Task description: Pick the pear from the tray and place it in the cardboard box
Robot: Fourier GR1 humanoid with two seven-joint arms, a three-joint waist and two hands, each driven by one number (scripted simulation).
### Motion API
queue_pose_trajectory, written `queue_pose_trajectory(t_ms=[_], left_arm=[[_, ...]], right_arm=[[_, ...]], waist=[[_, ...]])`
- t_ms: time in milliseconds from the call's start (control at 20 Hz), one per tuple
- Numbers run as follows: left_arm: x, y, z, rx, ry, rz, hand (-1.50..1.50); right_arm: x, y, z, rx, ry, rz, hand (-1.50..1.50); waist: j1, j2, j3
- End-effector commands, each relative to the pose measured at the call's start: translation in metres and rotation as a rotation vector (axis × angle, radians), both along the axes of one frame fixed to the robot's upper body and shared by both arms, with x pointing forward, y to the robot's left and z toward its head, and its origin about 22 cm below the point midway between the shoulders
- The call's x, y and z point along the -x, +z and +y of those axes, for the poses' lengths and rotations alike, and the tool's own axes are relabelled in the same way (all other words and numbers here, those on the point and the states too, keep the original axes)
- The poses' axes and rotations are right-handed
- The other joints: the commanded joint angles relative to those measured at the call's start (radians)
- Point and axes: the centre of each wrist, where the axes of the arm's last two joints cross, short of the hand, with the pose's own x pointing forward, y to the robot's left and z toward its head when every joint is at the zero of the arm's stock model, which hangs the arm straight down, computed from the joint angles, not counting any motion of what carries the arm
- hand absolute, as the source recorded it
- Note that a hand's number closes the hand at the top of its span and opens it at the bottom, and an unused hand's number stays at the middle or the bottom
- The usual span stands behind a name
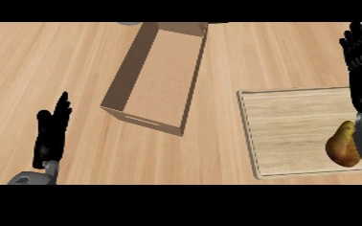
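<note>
Two black hands are showing. The left hand (51, 129) is resting open at the lower left, fingers pointing up. The right hand (354, 57) is staying at the right edge, fingers straight, holding nothing. The pear (342, 144) is lying on the tray (290, 124), just beside that hand. The cardboard box (127, 72) is sitting apart, to the left.

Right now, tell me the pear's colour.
The pear is olive-yellow at its neck and russet brown below; the head view shows it, on the tray.
</note>
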Motion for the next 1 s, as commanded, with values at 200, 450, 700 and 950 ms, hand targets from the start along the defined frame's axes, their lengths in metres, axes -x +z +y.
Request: queue_pose_trajectory(t_ms=[200, 450, 700, 950], left_arm=[[-0.007, 0.036, 0.059, -0.302, -0.006, -0.107, 0.00], [-0.004, 0.036, 0.060, -0.287, -0.050, -0.075, 0.00], [-0.008, 0.047, 0.069, -0.297, -0.050, -0.083, 0.00], [-0.018, 0.041, 0.044, -0.276, -0.078, -0.098, 0.00]], right_arm=[[0.070, -0.049, -0.069, -0.114, -0.054, 0.162, -1.50], [0.114, -0.063, -0.106, 0.620, 0.001, 0.446, -1.50], [0.162, -0.083, -0.137, 0.165, 0.002, 0.125, -1.50], [0.165, -0.057, -0.178, 0.388, 0.040, 0.151, -1.50]], waist=[[-0.034, -0.013, -0.018], [-0.032, -0.008, -0.019], [-0.032, -0.014, -0.018], [-0.009, -0.010, -0.019]])
